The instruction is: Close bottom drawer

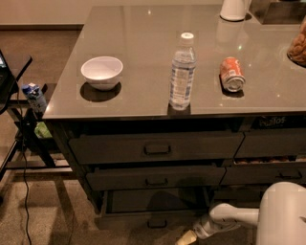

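Note:
The bottom drawer (152,221) is the lowest of three wide dark grey-brown drawers under the counter. It stands pulled out, its inside showing, with a small dark pull at the front centre. My gripper (188,237) is at the end of the white arm (224,219). It is low by the floor, just to the right of the drawer's front and close to its right end.
The counter top (143,103) holds a white bowl (101,72), a water bottle (182,72), a tipped orange can (231,74) and a white jug (233,8). The two drawers above stand slightly ajar. A black stand (24,129) with a cable is at the left.

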Motion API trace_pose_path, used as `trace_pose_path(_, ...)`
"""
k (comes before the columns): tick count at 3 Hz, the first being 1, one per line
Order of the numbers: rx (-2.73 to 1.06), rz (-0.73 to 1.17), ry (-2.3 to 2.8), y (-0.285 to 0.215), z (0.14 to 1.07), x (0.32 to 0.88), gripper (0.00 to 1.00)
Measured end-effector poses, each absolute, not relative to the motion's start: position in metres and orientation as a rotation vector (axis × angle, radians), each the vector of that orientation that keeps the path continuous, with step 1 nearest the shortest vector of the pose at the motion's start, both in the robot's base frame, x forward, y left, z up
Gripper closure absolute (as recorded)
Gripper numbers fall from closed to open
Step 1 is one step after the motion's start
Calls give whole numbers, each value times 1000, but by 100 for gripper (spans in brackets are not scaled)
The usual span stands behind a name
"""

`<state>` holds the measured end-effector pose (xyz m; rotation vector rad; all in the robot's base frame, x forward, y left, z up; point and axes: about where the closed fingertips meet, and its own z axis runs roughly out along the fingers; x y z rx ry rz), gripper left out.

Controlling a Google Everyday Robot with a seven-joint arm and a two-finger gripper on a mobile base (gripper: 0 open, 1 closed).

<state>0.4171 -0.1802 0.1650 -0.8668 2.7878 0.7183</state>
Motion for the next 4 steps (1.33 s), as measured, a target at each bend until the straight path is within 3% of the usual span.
trace_pose_path(4,-892,696,2758,-176,165,426,88)
